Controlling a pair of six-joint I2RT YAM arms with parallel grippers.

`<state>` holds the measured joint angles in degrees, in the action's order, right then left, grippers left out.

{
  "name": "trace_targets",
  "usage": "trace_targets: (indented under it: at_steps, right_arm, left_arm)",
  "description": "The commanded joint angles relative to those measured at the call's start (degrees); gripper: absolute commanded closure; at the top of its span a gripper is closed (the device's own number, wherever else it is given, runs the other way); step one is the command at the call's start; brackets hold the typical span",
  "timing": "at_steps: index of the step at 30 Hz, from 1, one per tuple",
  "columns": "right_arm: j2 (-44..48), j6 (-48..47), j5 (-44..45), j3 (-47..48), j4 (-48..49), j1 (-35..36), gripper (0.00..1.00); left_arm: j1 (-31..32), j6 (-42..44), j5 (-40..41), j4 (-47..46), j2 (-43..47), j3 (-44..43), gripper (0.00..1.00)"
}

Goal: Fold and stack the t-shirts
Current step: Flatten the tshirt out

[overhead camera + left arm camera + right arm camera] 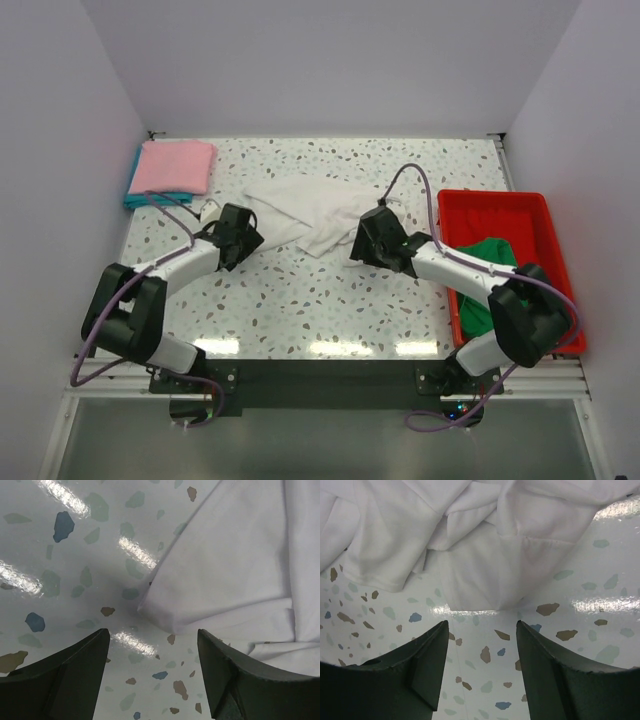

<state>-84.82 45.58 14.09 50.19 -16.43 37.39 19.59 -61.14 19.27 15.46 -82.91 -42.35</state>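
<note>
The white t-shirt (300, 210) lies crumpled near the middle of the bench (300, 300), closer to the far edge. Its cloth is soft and matte, with many folds and a stitched hem. In the wrist views its outline is cut off by the frame.

At the far left corner the pink t-shirt (175, 165) sits folded in a flat rectangle on the teal t-shirt (155, 200), of which only a thin strip shows. The green t-shirt (490, 248) is bunched in the red plastic tray (530, 210) at the right edge, partly hidden by the right arm.

The left gripper (152, 635) is at the shirt's left side and the right gripper (482, 625) at its right side. Both have dark fingers spread wide and hold nothing. The bench surface is glossy and speckled.
</note>
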Motion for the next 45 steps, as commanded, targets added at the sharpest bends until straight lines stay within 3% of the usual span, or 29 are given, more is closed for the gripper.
trace_targets:
  at_steps: [1, 9, 12, 16, 18, 19, 20, 21, 27, 35, 39, 45]
  right_arm:
    - [-0.78, 2.23, 3.84, -0.36, 5.79, -0.03, 0.40]
    - [-3.16, 2.93, 6.48, -1.86, 8.43, -1.00, 0.39]
    - [-4.92, 3.11, 6.39, -1.85, 8.86, -1.09, 0.39]
    - [-7.46, 2.94, 7.35, -0.63, 9.66, -1.70, 0.39]
    - [-9.13, 2.41, 7.10, 0.43, 8.70, -2.14, 0.57]
    - [-9.05, 2.06, 6.05, 1.04, 8.34, -2.49, 0.71]
    - [-8.62, 1.71, 5.78, 1.22, 7.90, -3.45, 0.95]
    - [-6.18, 1.44, 5.69, 1.40, 6.68, -3.98, 1.00]
    - [8.06, -3.48, 4.28, 5.52, -4.11, -9.60, 1.00]
    - [27.14, -8.40, 7.62, 17.65, -17.40, -11.02, 1.00]
    - [30.49, -10.07, 9.11, 23.35, -21.62, -10.93, 1.00]
    - [31.03, -11.22, 9.65, 26.62, -23.56, -11.02, 1.00]
  left_arm:
    - [-0.43, -3.28, 0.86, -4.74, -2.68, -3.26, 0.26]
    - [-0.52, -3.63, 0.42, -5.79, -9.71, -6.34, 0.40]
    - [-0.52, -2.93, 1.21, -5.62, -11.03, -7.31, 0.53]
    - [-0.70, -1.70, 1.39, -5.36, -11.31, -8.71, 0.80]
    - [-1.31, -0.39, 1.47, -3.96, -10.52, -9.85, 0.89]
    - [-1.49, 0.23, 1.65, -3.25, -9.82, -10.29, 0.97]
    - [-1.66, 1.02, 2.17, -2.64, -9.03, -10.73, 1.00]
    - [-2.19, 2.33, 3.92, -0.72, -6.50, -11.43, 1.00]
    - [-5.52, 8.83, 7.62, 5.62, 6.42, -13.81, 1.00]
    - [-8.61, 19.12, 9.91, 13.53, 20.94, -21.36, 1.00]
    - [-8.70, 22.29, 11.41, 16.61, 27.62, -24.00, 1.00]
    - [-8.78, 22.39, 8.61, 18.99, 29.48, -27.17, 1.00]
